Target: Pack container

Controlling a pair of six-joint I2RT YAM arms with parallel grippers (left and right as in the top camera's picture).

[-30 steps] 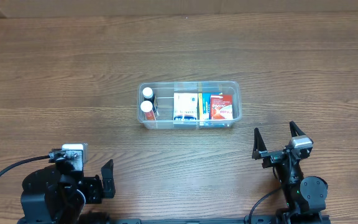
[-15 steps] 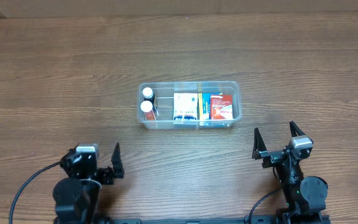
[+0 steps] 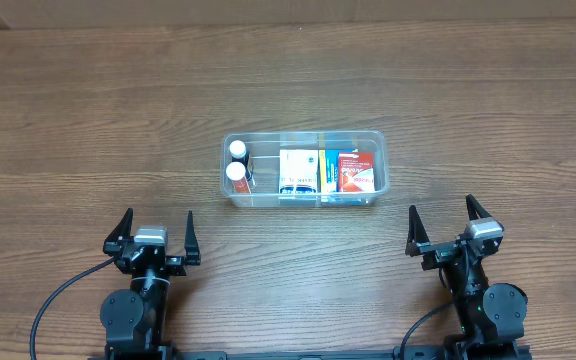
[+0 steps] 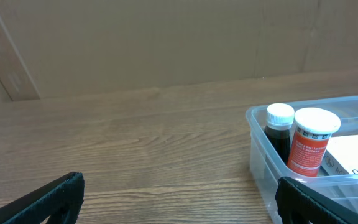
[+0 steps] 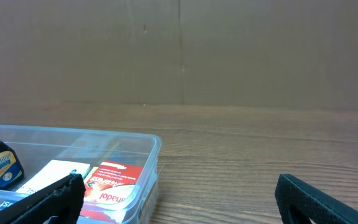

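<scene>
L claw [image 3: 158, 218] swung fwd, splayed; clear plastic container [image 3: 302, 133] packed.

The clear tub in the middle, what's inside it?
The container holds a dark bottle and an orange-labelled bottle at its left end, then a white box and a red box. Anything beneath the boxes is hidden.

The clear container [image 3: 303, 140] sits mid-table, upright, packed with bottles and boxes.
</scene>
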